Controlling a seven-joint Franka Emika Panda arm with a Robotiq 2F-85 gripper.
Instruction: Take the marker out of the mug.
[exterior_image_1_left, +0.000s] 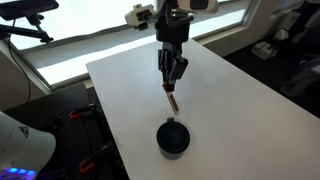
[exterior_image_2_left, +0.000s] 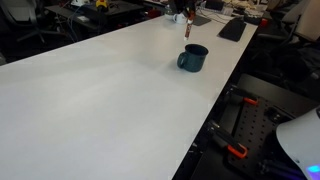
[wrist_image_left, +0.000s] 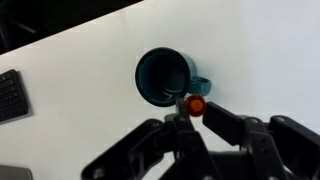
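The mug (exterior_image_1_left: 173, 137) is a squat dark cup, teal-blue up close, standing on the white table (exterior_image_1_left: 130, 90) near its front edge. It also shows as the mug (exterior_image_2_left: 193, 57) and, from above, the mug (wrist_image_left: 165, 78) with its inside dark and bare. My gripper (exterior_image_1_left: 175, 74) hangs above the mug, shut on the marker (exterior_image_1_left: 171, 100), which points down from the fingers with its lower end clear of the rim. In the wrist view the marker's red end (wrist_image_left: 196, 104) sits pinched in my gripper (wrist_image_left: 196, 110), just beside the mug's handle. The marker (exterior_image_2_left: 186, 28) is small in an exterior view.
A black keyboard (wrist_image_left: 8, 95) lies at the table's edge, seen also as the keyboard (exterior_image_2_left: 232, 28). The table's edge (exterior_image_2_left: 215, 110) drops off close to the mug, with robot gear (exterior_image_2_left: 235, 150) below. A bright window (exterior_image_1_left: 70, 35) runs behind the table.
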